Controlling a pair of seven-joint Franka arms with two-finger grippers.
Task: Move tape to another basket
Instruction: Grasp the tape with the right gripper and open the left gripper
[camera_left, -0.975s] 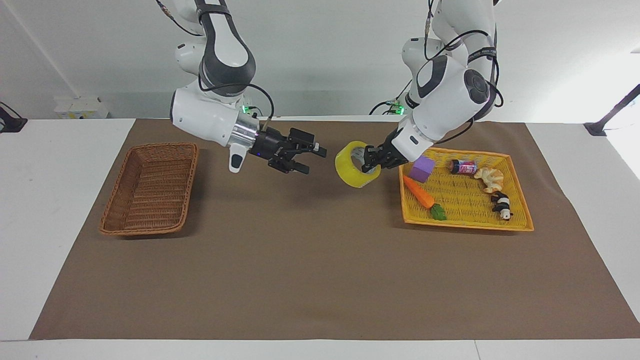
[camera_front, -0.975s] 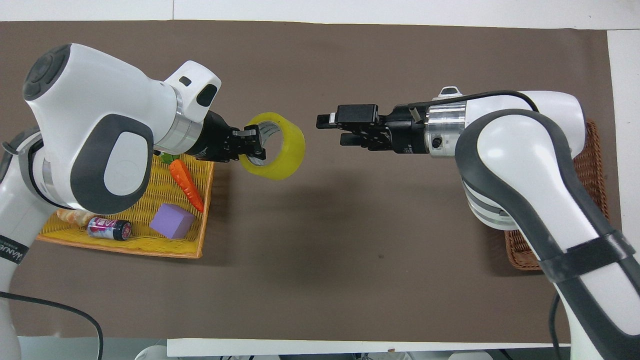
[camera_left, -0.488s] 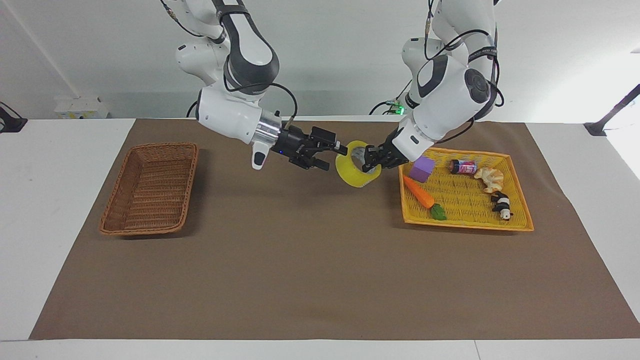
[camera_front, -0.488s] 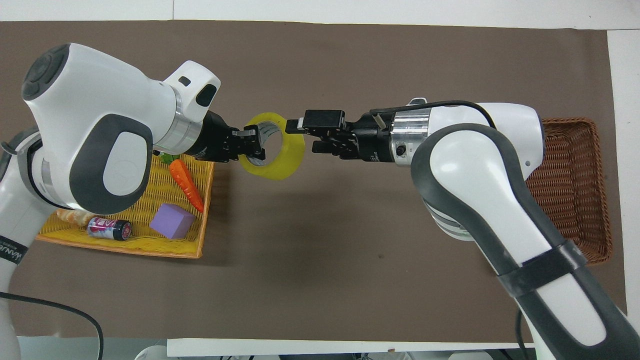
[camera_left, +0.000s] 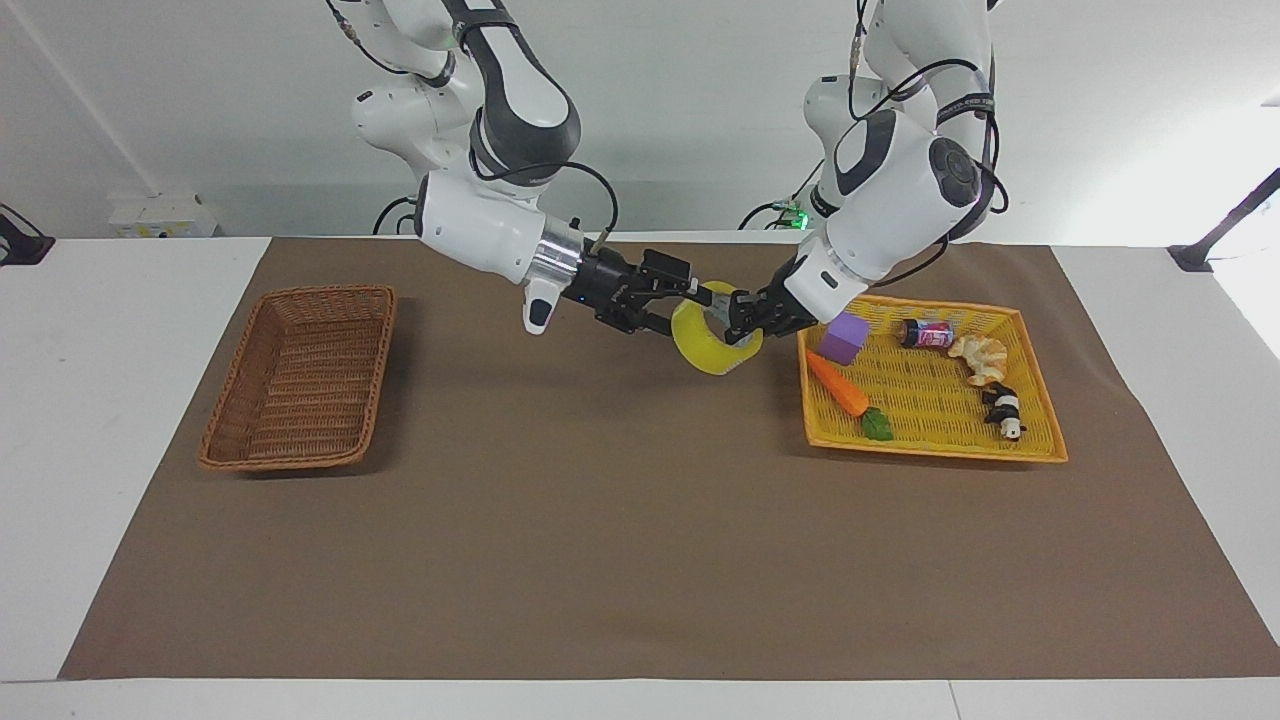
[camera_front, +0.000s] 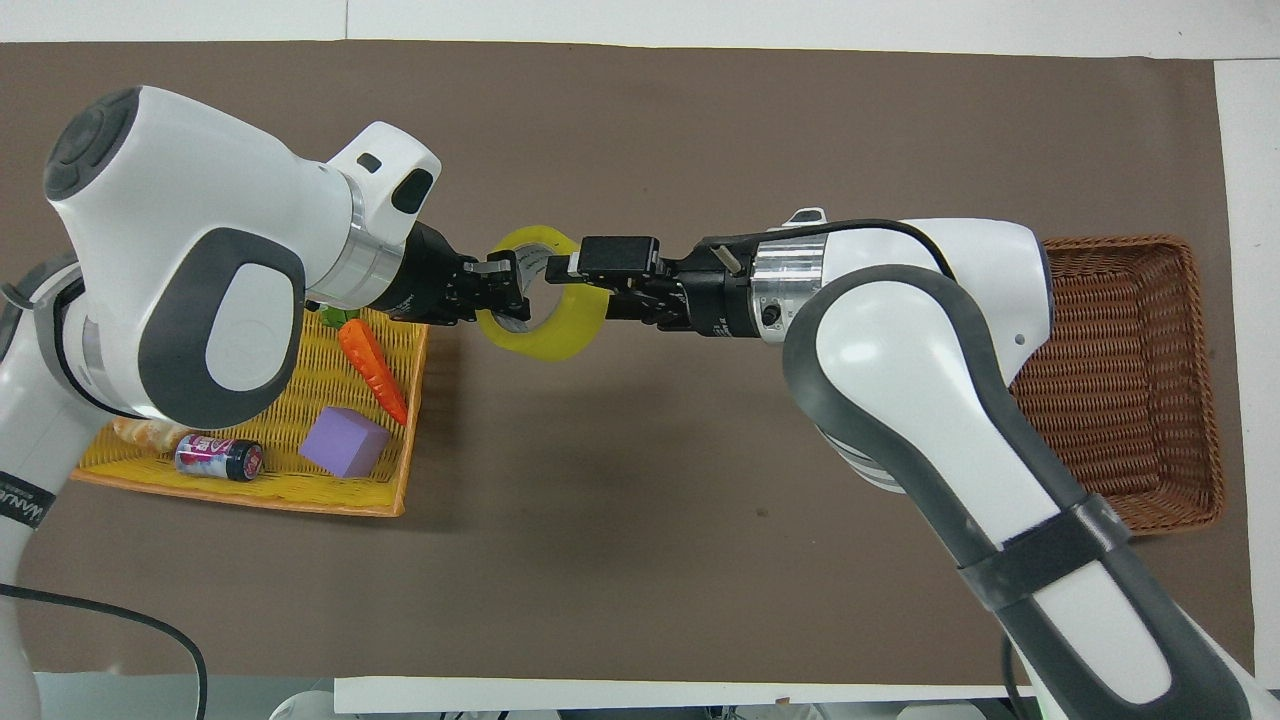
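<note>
The yellow tape (camera_left: 710, 347) hangs in the air over the brown mat, between the two baskets and close to the yellow tray. My left gripper (camera_left: 738, 318) is shut on the roll's wall on the tray's side; it also shows in the overhead view (camera_front: 505, 290). My right gripper (camera_left: 688, 300) is open, with one finger inside the ring and one outside, around the wall of the tape (camera_front: 560, 335) toward the right arm's end. The brown wicker basket (camera_left: 380, 360) stands at the right arm's end of the table and holds nothing.
The flat yellow tray (camera_left: 930, 405) at the left arm's end holds a carrot (camera_left: 840, 388), a purple block (camera_left: 846, 337), a small can (camera_left: 927, 333), a pastry toy (camera_left: 980, 357) and a black-and-white toy (camera_left: 1003, 410). A brown mat covers the table.
My right gripper has moved from the mat's middle toward the left arm's end and its fingers now straddle the tape's wall. The left gripper has held the tape nearly still.
</note>
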